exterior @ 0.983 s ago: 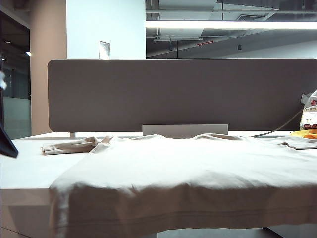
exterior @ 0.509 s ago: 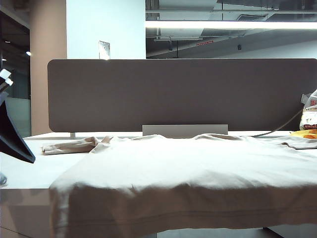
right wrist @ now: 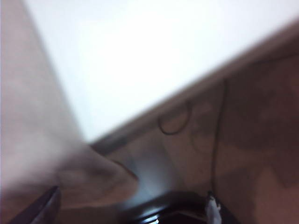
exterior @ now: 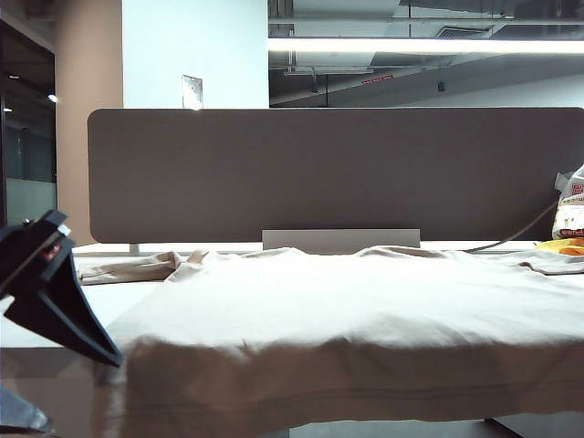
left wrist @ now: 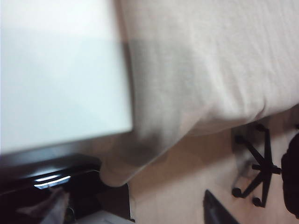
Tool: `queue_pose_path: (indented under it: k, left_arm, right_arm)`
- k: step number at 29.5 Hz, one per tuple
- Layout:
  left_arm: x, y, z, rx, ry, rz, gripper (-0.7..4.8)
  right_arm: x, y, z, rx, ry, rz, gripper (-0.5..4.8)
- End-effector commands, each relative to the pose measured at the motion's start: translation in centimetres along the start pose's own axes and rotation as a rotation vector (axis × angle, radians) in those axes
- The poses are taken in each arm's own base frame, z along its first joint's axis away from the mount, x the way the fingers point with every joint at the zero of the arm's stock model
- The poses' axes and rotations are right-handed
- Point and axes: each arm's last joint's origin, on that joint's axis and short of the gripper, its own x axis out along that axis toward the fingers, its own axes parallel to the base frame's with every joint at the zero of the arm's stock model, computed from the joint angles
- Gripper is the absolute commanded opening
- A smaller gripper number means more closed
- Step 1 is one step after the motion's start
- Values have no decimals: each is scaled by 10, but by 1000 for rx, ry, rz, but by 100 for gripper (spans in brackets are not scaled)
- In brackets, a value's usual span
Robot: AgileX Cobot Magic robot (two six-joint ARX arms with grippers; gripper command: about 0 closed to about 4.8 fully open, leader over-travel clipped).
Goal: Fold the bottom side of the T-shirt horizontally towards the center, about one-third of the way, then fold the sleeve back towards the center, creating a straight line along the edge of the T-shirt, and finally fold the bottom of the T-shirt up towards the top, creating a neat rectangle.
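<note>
Down at the near left corner, the left arm has swung well into the exterior view; a second ago only a dark sliver showed at the left edge, and now the left claw [exterior: 64, 315] hangs just beside the shirt's left corner. Nothing else has shifted: the T-shirt [exterior: 347, 310] lies spread across the tabletop [exterior: 46, 324] exactly as before, nearly as wide as the surface, with the bottom of the T-shirt [exterior: 347, 401] draped over the near edge, its hem band hanging below.

From the exterior view I cannot tell how the left claw's jaws stand, but the left wrist view shows two fingertips set wide apart low in the picture, with cloth [left wrist: 205, 70] falling off the table corner. It holds nothing that I can see.

The right claw [right wrist: 131, 207] is out of the exterior view. Its own camera shows two fingertips set wide apart, so it stands open, with the shirt's hanging corner [right wrist: 93, 179] close between them but not pinched.

I'd judge no fold has begun. Both arms seem to be lining up on the hanging edge, one at each end, ready for the first grab.
</note>
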Motion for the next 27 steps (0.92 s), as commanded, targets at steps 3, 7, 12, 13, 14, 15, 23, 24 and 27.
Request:
queue_pose_path:
  k: [3, 7, 12, 13, 14, 15, 23, 24, 27]
  left_arm:
    - [6, -6, 15, 27, -9, -59, 374]
    - [7, -13, 28, 43, -35, -72, 374]
    - [7, -15, 31, 46, -42, -72, 373]
    - [7, -14, 31, 46, -41, -71, 373]
    - [7, -14, 31, 45, -40, -71, 373]
    - [7, -14, 31, 44, -38, -71, 373]
    - [16, -26, 19, 80, 36, -76, 373]
    - [17, -28, 18, 89, 38, -69, 373]
    - [21, -33, 12, 112, 59, -67, 372]
  right_arm:
    - [1, 2, 4, -8, -26, 37, 388]
    - [13, 1, 2, 0, 30, 70, 387]
    - [25, -2, -1, 9, 76, 78, 387]
    - [26, -2, -1, 10, 82, 86, 387]
    - [29, -2, -1, 10, 80, 91, 386]
    - [29, -2, -1, 10, 81, 91, 385]
    - [30, 1, 2, -1, 70, 176, 323]
    - [30, 2, 3, -4, 59, 180, 323]
    - [30, 2, 5, -8, 46, 185, 322]
